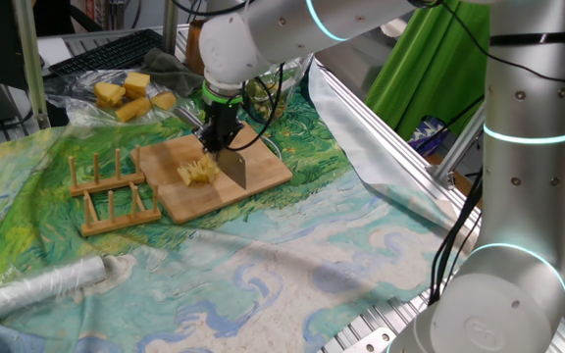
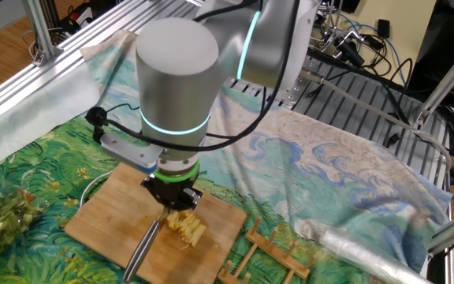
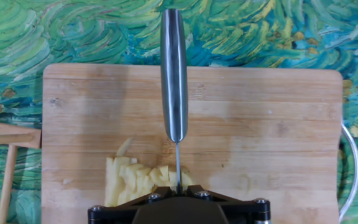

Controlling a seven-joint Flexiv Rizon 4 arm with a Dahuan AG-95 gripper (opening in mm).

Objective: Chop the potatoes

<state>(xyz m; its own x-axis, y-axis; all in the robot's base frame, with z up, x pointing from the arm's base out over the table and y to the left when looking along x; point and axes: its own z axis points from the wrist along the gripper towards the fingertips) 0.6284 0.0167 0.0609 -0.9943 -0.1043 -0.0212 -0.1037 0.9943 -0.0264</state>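
Chopping is well along: the potatoes [image 1: 198, 172] lie as a cluster of thin slices on the wooden board [image 1: 263, 175] (uncut chunks [image 1: 130, 95] wait behind), the hand [image 1: 222, 136] clamped on the knife [image 1: 234, 166].

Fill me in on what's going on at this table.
The robot arm's pincer is shut on a knife, blade down over the wooden board. The potatoes lie beside the blade as a cluster of thin slices, so chopping is well underway. Bigger uncut chunks wait off the board.
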